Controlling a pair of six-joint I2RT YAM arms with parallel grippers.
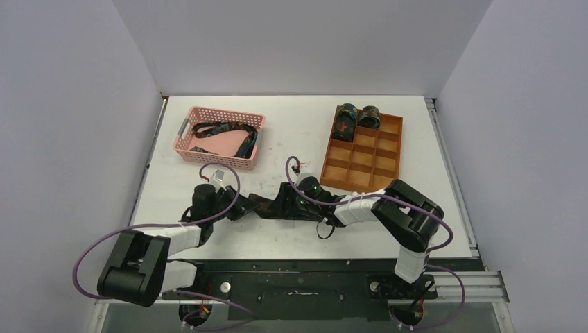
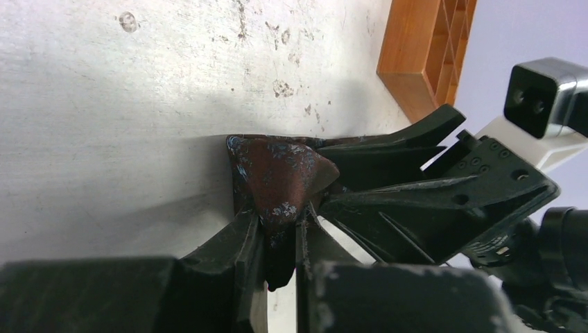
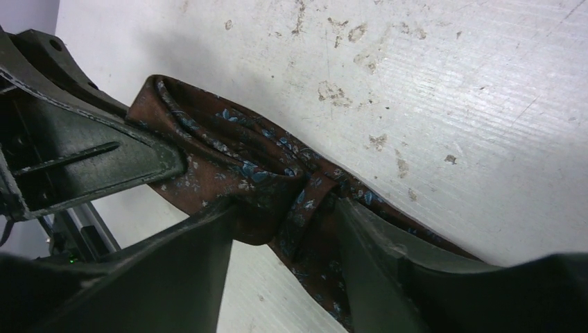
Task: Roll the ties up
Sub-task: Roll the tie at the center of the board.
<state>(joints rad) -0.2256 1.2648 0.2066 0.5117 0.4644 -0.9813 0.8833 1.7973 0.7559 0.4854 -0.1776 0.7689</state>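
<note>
A dark brown tie with small blue speckles lies on the white table between my two grippers. My left gripper is shut on one end of it, and a pinch of fabric bulges out past the fingertips. My right gripper is opening around a folded, bunched part of the same tie, its fingers partly apart. In the top view the left gripper and the right gripper sit close together. Three rolled ties stand in the wooden tray's far cells.
A pink basket at the back left holds more loose ties. The wooden compartment tray sits at the back right, close behind the right gripper. Purple cables loop over both arms.
</note>
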